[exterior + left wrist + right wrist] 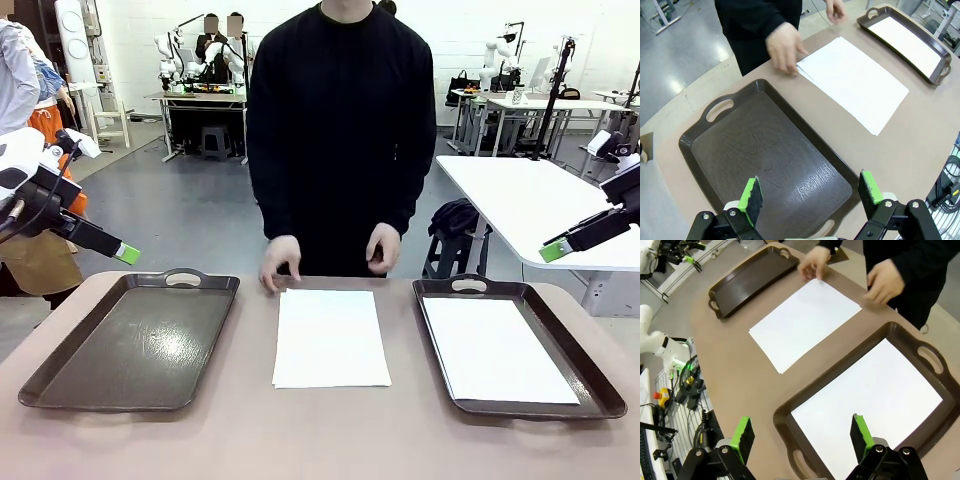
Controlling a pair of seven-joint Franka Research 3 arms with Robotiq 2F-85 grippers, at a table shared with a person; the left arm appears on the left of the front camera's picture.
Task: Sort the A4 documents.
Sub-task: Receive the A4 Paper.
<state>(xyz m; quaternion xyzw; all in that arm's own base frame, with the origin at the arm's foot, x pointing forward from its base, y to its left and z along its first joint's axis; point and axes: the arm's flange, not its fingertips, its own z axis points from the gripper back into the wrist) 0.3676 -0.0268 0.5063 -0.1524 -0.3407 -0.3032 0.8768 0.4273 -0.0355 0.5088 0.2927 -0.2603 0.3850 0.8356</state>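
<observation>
Front view: a wide tan worktop (300, 440) with rounded corners fills the lower half of the picture. A person in a black top (340, 130) stands at its far edge. Two dark brown handled trays lie on the worktop, the left tray (130, 405) near the left edge and the right tray (530, 410) near the right edge. Between them, at the middle, lies a stack of A4 documents (330, 338), white and flat, its long sides running from the far edge toward the near edge. A single A4 sheet (495, 348) lies flat inside the right tray. One of the person's hands (281, 262) rests at the stack's far left corner; the other hand (383, 248) hangs just above the far edge. The left pincer (127, 254) hovers above the left tray, the right pincer (553, 250) above the right tray. Both wrist views show the green pads spread wide, gripping nothing.
</observation>
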